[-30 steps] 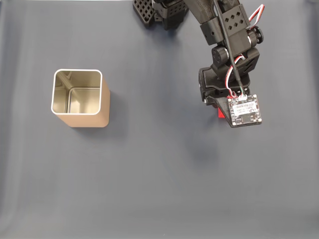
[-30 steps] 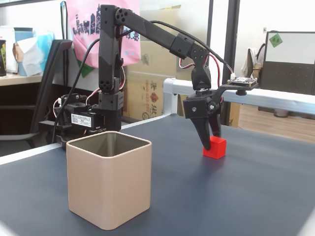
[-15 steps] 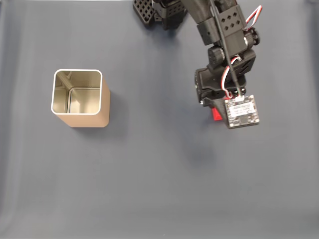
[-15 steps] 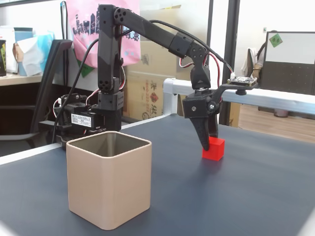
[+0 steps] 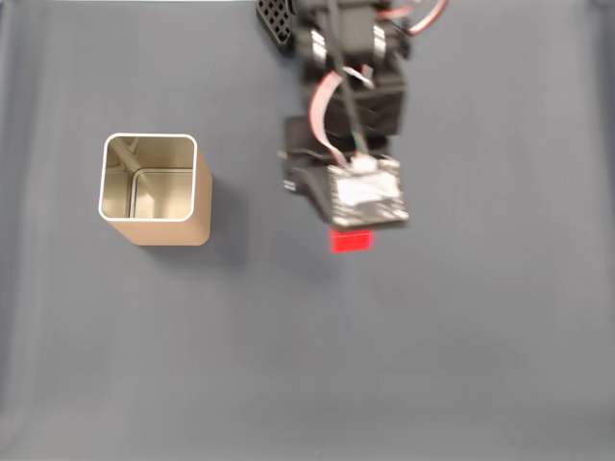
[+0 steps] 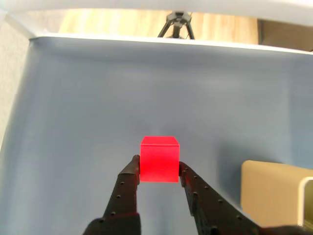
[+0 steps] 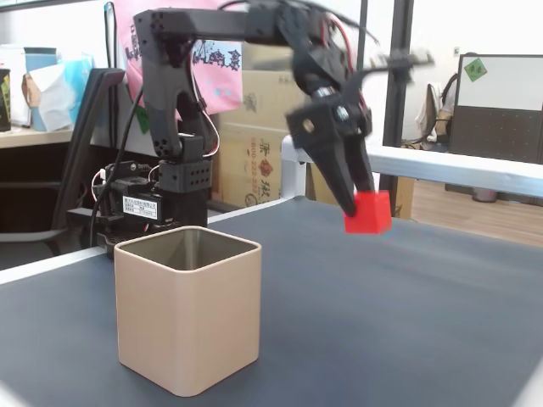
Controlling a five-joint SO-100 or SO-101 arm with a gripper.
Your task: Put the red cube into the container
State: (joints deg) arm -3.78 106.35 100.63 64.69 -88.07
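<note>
The red cube hangs in the air above the dark table, pinched between the black fingers of my gripper. In the wrist view the gripper is shut on the red cube, one finger on each side face. From above, the red cube peeks out below the wrist's camera board, which hides the fingers. The container, a beige-gold square tin with a shiny inside, stands upright and open at the left, well apart from the cube. The container stands near the front, and one corner of the container shows at lower right.
The arm's base stands at the table's back edge, behind the container. Bare dark mat lies between cube and container. A pale rail and office clutter sit beyond the table's far edge.
The cube has come up off the table in the shut gripper. The arm has swung left in the overhead view, toward the container, and is blurred with motion.
</note>
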